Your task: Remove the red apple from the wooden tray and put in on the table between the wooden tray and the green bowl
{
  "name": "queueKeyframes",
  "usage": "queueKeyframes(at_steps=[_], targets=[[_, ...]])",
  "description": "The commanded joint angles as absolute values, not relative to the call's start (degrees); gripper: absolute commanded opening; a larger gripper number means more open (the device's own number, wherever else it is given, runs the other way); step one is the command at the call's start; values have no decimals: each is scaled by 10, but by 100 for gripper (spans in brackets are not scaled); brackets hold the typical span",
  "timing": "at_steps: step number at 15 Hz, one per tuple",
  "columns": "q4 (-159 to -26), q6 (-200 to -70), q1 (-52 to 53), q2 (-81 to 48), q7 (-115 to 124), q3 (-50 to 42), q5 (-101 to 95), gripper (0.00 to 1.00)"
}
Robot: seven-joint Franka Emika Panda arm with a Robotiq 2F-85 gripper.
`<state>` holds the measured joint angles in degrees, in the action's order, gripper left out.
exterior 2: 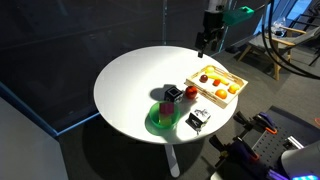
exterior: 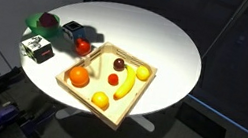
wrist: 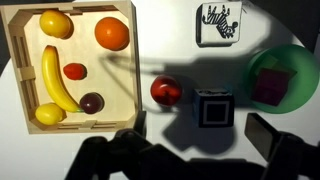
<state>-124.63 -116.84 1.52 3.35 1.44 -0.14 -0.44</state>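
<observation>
The red apple (wrist: 165,92) sits on the white table (wrist: 165,30), just outside the wooden tray (wrist: 20,75) and between it and the green bowl (wrist: 300,60), which holds something pink. The apple also shows in an exterior view (exterior: 83,46), beside the tray (exterior: 119,114) and near the bowl (exterior: 41,21). My gripper (wrist: 198,135) is open and empty. It hangs well above the table (exterior 2: 130,80), high over the tray's far side in an exterior view (exterior 2: 204,47). Its fingers are not around the blue-and-white cube.
The blue-and-white cube (wrist: 213,108) stands between the apple and the bowl. A black-and-white patterned box (wrist: 220,24) lies nearby. The tray holds a banana (wrist: 55,80), an orange (wrist: 112,33), two lemons, a small red fruit (wrist: 75,71) and a maroon fruit (wrist: 92,102).
</observation>
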Motion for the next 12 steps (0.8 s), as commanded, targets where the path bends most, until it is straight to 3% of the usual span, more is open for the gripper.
queueKeyframes(at_steps=[1, 12], targets=[[-1277, -1186, 12, 74, 23, 3, -4, 100], [-1276, -1180, 12, 75, 14, 2, -4, 100]])
